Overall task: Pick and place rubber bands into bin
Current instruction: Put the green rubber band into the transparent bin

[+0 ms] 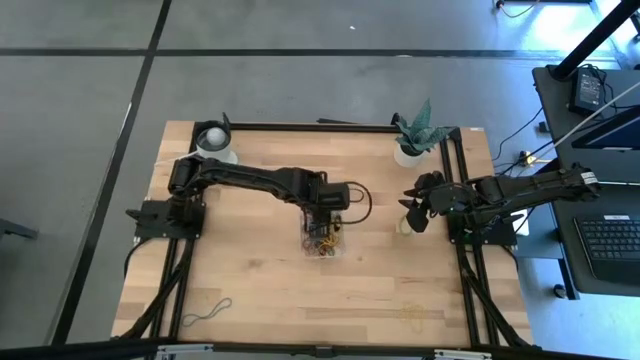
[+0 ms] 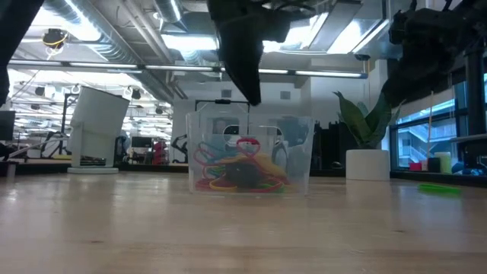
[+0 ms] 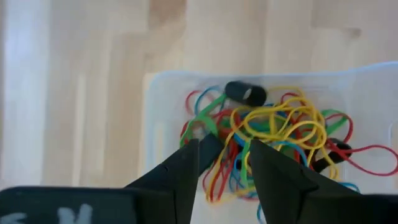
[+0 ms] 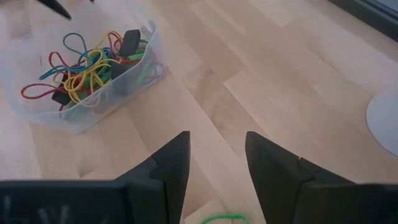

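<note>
Left wrist view: left tool (image 3: 225,163) spread, empty, over bin (image 3: 163,99) of rubber bands (image 3: 273,134).
Could snag a loop on lifting; right tool (image 4: 216,160) parted, empty, waiting aside.

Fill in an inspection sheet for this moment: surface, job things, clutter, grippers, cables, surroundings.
Surface: wooden table, bare in most places.
Job things: clear bin holds a heap of coloured rubber bands; a loose green band and others lie on the table.
Clutter: white cup, potted plant.
Grippers: left gripper above the bin, fingers open; right gripper open, empty, over bare wood.
Cables: cord near the table's back left corner.
Surroundings: desk with laptop at right.
</note>
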